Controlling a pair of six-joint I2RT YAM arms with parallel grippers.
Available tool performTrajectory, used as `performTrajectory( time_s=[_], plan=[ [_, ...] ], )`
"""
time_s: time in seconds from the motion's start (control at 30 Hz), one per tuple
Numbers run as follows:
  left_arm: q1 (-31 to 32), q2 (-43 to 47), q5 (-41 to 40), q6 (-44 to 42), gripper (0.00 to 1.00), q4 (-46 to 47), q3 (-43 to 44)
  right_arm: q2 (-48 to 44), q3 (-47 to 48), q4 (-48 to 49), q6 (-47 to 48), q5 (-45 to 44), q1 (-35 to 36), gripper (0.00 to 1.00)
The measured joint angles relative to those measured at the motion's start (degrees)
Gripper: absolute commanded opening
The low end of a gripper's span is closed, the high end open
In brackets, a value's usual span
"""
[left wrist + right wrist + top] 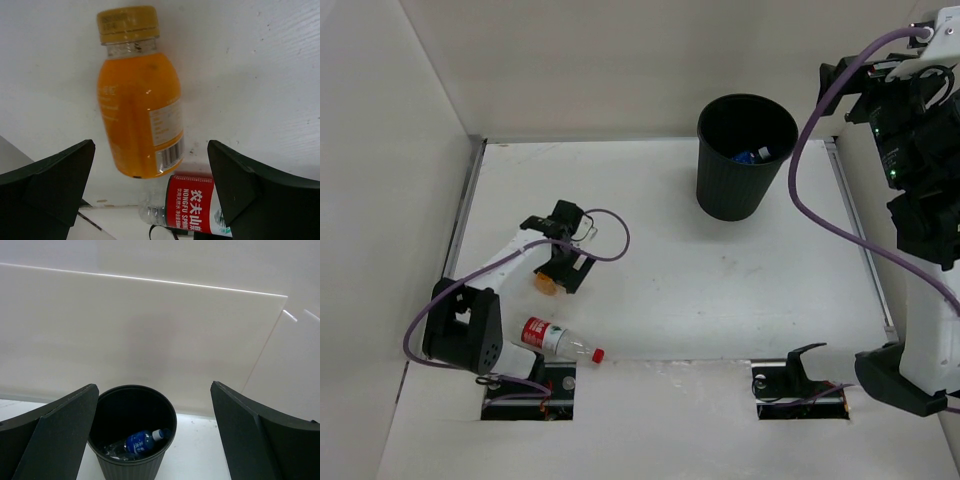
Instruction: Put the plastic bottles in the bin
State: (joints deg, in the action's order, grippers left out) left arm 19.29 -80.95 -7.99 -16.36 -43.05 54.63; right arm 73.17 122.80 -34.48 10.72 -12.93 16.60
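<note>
The short orange bottle [137, 105] lies on the white table, yellow cap pointing away; in the top view [547, 285] it peeks out under my left gripper [563, 265]. That gripper [151, 150] is open above it, jaws wide on either side of its base, not touching. The bottle with red label and cap [555, 340] lies nearer the left base, and shows in the left wrist view [192, 205]. The black bin [747, 195] stands at the back right. Inside it [100, 405] lie the blue-label bottle [140, 442] and a clear one [112, 451]. My right gripper [154, 387] is open and empty, raised high at the right.
White walls enclose the table on the left, back and right. A purple cable [800, 190] hangs from the raised right arm beside the bin. Two cutouts with arm mounts [528, 385] [800, 385] sit at the near edge.
</note>
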Motion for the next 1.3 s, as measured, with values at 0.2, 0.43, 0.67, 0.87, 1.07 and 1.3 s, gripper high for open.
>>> performTrajectory(
  time_s=[0.2,0.43,0.67,0.87,1.07,1.3],
  plan=[
    [0.85,-0.7,-1.14,1.79,0.83,0.92,-6.27,-0.07,2.16,-2.49,-0.07,1.64,-0.02,1.0],
    [-1.07,-0.74,-2.47,1.07,0.58,3.21,-9.55,-1.27,4.59,-2.8,-0.46,3.69,-0.42,1.0],
    [-1.25,-1.53,-3.08,0.68,0.97,3.06,-2.19,-0.9,4.04,-2.62,-0.48,4.66,-0.42,1.0],
    [5.31,2.84,0.76,-3.17,1.0,-1.46,6.99,1.6,2.75,-2.69,-0.46,5.09,-0.42,1.0],
    [8.31,17.51,7.98,-21.51,1.0,-0.59,3.63,2.19,1.22,-2.82,-0.55,5.57,-0.42,1.0],
    [-10.38,24.15,22.43,-54.6,1.0,-2.56,-7.85,0.83,1.18,-2.82,-0.48,6.51,-0.42,1.0]
  ],
)
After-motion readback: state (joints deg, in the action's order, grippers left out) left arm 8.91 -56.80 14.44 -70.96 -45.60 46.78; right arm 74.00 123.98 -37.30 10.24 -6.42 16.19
